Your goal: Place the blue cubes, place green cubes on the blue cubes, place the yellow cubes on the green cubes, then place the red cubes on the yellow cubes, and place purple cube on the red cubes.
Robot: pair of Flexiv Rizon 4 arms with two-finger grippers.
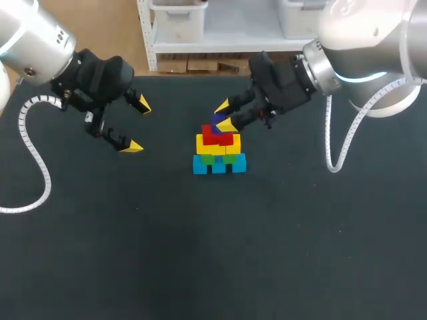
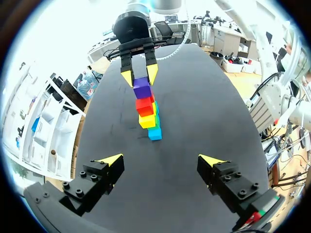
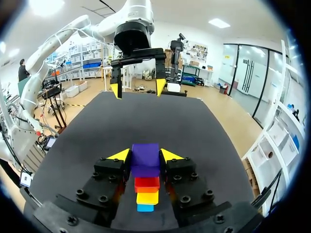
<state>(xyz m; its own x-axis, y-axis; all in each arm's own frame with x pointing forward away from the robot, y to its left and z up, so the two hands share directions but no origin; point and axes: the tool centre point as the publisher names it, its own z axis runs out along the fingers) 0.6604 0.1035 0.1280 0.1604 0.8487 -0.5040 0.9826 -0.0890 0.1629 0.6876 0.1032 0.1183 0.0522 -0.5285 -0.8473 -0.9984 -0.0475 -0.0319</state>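
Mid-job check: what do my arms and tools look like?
The left arm and right arm are rounded silver-grey housings; the right arm carries a glowing light-blue ring. The left tool and right tool are black, each with two bright yellow wedge-shaped tips. White spiral-wrapped cables hang from both wrists.

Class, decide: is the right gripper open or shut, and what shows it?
Shut on the purple cube: in the right wrist view, both fingers of the right gripper touch its opposite sides.
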